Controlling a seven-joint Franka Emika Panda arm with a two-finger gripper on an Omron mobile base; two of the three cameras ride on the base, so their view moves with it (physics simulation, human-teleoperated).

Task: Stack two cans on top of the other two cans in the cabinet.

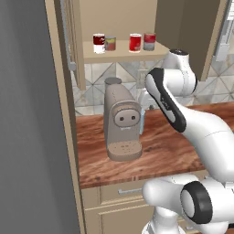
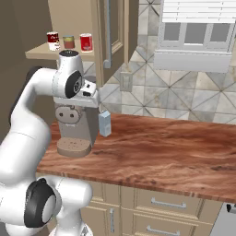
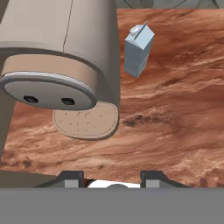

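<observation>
Your gripper (image 3: pixel 113 181) hangs over the wooden counter (image 3: pixel 175 122) with its jaws open and nothing between them; its dark finger tips (image 3: pixel 72 178) point down at the countertop beside the coffee machine (image 3: pixel 61 57) and its round drip plate. A small blue-grey milk carton (image 3: pixel 138 50) stands just beyond the machine.

All four cans sit side by side on the shelf of the open cabinet (image 1: pixel 119 54), well above the hand: the dark red can with a white lower band (image 1: pixel 98 43), the greyish can with a yellow-and-red label (image 1: pixel 110 43) touching or nearly touching it, then the bright red can (image 1: pixel 135 42) and the greyish can with a red upper band (image 1: pixel 149 41). None is stacked yet.

To do this step well, I'd judge you should keep the jaws open, lift clear of the coffee machine's top, and approach a red can from the front, level with the shelf, so you don't nudge its neighbour.

The labels are too small to read; no brand is legible.
</observation>
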